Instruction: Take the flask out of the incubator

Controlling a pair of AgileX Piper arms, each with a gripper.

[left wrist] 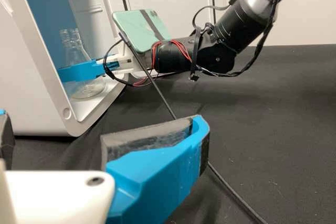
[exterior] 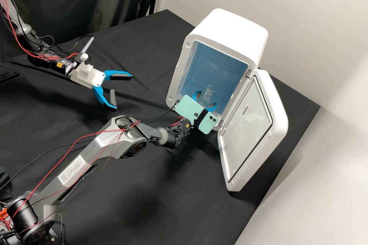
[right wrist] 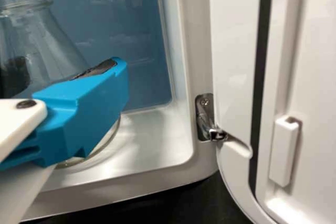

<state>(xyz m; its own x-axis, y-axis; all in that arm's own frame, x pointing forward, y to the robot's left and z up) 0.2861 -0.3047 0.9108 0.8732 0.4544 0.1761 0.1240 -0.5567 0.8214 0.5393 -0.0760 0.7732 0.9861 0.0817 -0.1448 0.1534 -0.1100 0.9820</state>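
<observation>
Table (exterior: 153, 183): black, white wall behind.
Incubator (exterior: 230, 30): white, far right, door (exterior: 253, 130) swung open.
Flask (exterior: 208, 92): clear glass, upright inside the incubator.
Right gripper (exterior: 205, 100): around the flask; whether it grips, cannot tell.
Left gripper (exterior: 122, 92): far left, fingers spread, empty.

White incubator (exterior: 230, 30) with blue interior, standing toward the far right corner of the worktop (exterior: 161, 206), door (exterior: 249, 130) swung wide open toward the right edge. Inside, clear glass conical flask (exterior: 208, 91), upright on the chamber floor near the opening, flanked by the right tool (exterior: 206, 101) and its blue fingers (right wrist: 79, 108), one pad against the glass.
</observation>
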